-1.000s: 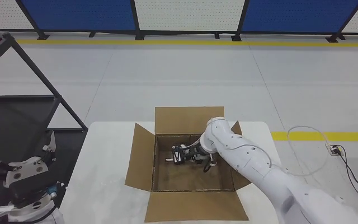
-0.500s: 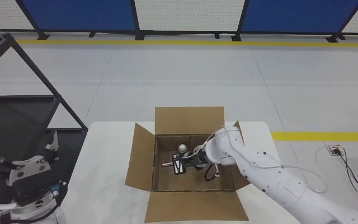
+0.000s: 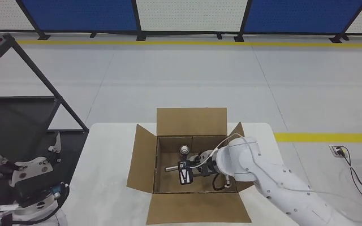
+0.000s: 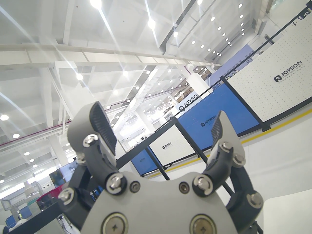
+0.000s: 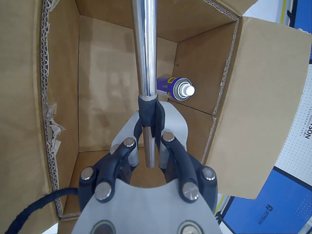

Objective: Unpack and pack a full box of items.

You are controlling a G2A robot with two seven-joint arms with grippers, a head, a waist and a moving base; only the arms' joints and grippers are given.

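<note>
Surface: a white rectangular tabletop point(image 3: 107, 175) carries the box, which sits on its right half

Box: an open brown corrugated cardboard box point(image 3: 191, 121) stands with all four flaps folded outward; torn paper tape hangs along one cut edge in the right wrist view

Right arm: the white arm comes in from the near right corner and bends down over the box's right wall, with its wrist inside the opening

Left tool: the grey and black two-finger left tool point(image 4: 160, 120) is off the surface's left edge, pointing up toward the ceiling lights; its ribbed pads point(image 4: 102, 125) stand wide apart with nothing between them

Rod: a long, shiny, round metal rod point(image 5: 145, 37) lies inside the box and points from the wrist toward the left wall, with a short stub running back past the fingers; whether it touches the box floor cannot be told

Right tool: the black-fingered right tool point(image 5: 148, 120) is closed tight around the rod near one end

Can: a small blue and purple spray can with a white nozzle point(image 5: 174, 87) stands upright on the box floor against the far wall, near the rod but apart from it in the top view
</note>
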